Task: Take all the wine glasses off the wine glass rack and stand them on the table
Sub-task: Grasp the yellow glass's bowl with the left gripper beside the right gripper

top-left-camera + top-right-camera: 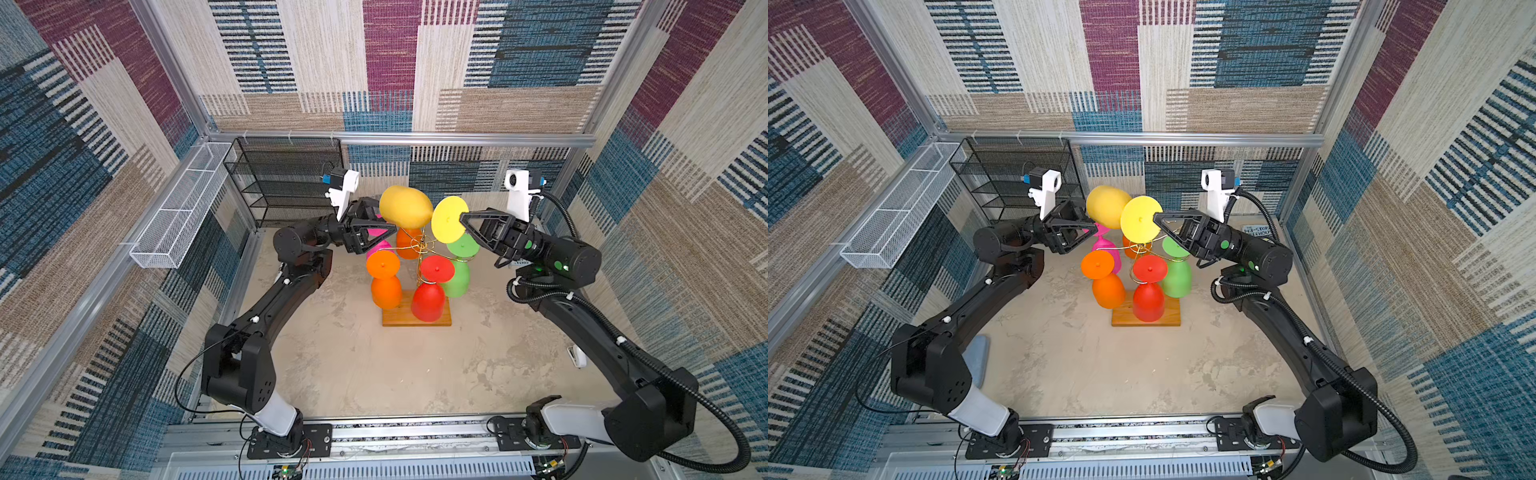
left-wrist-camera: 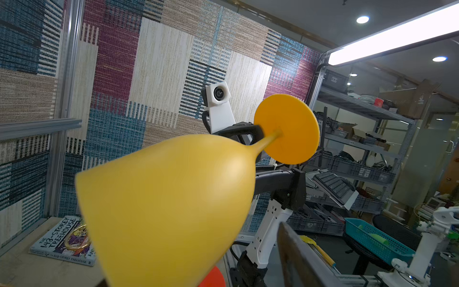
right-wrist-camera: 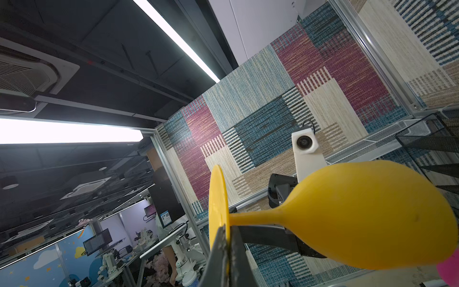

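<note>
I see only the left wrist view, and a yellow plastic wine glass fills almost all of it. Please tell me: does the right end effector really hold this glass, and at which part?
Observer: Yes. In the right wrist view the right end effector is shut on the edge of the round flat foot of the yellow plastic wine glass.
Operator: Thank you. Where is the rack? I do not see it at all.
Observer: In both top views the gold wire wine glass rack, on its brown wooden base, stands directly below the glass, which lies on its side over the rack's top.
</note>
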